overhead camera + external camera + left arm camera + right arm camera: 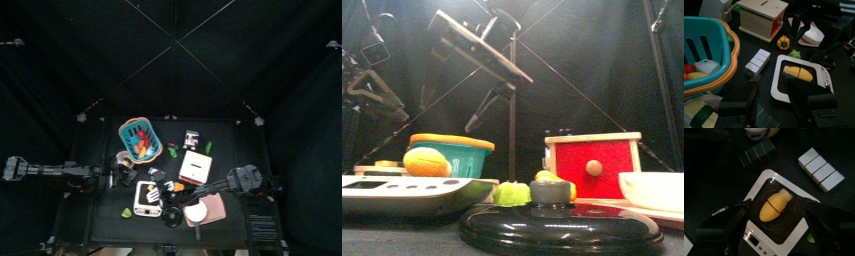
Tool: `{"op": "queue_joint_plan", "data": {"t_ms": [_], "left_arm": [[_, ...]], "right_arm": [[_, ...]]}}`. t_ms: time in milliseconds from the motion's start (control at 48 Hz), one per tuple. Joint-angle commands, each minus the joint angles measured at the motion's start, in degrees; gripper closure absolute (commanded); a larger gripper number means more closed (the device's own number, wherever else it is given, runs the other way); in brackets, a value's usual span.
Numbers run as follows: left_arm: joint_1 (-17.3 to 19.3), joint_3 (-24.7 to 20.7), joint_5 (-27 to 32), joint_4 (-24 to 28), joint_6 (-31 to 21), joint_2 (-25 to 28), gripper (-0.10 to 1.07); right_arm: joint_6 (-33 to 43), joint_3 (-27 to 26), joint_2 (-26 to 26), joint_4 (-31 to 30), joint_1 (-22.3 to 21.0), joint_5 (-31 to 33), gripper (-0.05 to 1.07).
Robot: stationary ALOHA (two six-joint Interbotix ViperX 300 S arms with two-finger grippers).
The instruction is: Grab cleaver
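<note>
The cleaver (191, 138), a small whitish blade with a black handle, stands in the white knife block behind the tan box (198, 168). Neither gripper is near it. My right gripper (776, 209) reaches across the middle and hangs open over a white scale (777, 230), its jaws on either side of a yellow corn piece (775, 205). From above it sits at the scale's far edge. My left gripper (777, 100) stands open and empty just left of the scale (801, 75). The front view hides the cleaver.
A white segmented block (757, 62) lies between the basket (704, 55) and the scale. A white bowl (205, 210) and a black lid (556, 222) sit at the front edge. Small yellow and green toy foods (784, 42) lie beside the box (763, 17).
</note>
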Motion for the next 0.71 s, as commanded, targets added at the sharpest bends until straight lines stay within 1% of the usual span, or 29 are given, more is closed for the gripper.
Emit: {"op": "queue_joint_plan", "data": {"t_ms": [0, 188, 292, 438, 542, 688], "left_arm": [[-0.1, -1.1, -1.0, 0.1, 0.0, 0.1, 0.2], [-0.1, -1.1, -2.1, 0.3, 0.2, 0.2, 0.2], [-0.1, -1.0, -2.1, 0.3, 0.2, 0.1, 0.2], [-0.1, -0.9, -2.1, 0.2, 0.1, 0.1, 0.2], [-0.1, -0.9, -2.1, 0.2, 0.1, 0.1, 0.2], [-0.1, -0.8, -2.1, 0.2, 0.1, 0.1, 0.2]], "right_arm": [[-4.2, 0.6, -6.8, 0.4, -1.8, 1.8, 0.0], [-10.4, 4.2, -14.5, 0.5, -5.3, 7.5, 0.0], [-11.9, 6.4, -17.5, 0.9, -7.7, 8.9, 0.0], [-12.7, 8.9, -20.5, 0.8, -11.6, 10.6, 0.0], [-12.8, 10.7, -22.1, -0.4, -14.5, 11.0, 0.0], [-12.9, 12.4, -22.5, -3.3, -17.8, 11.7, 0.01]]}}
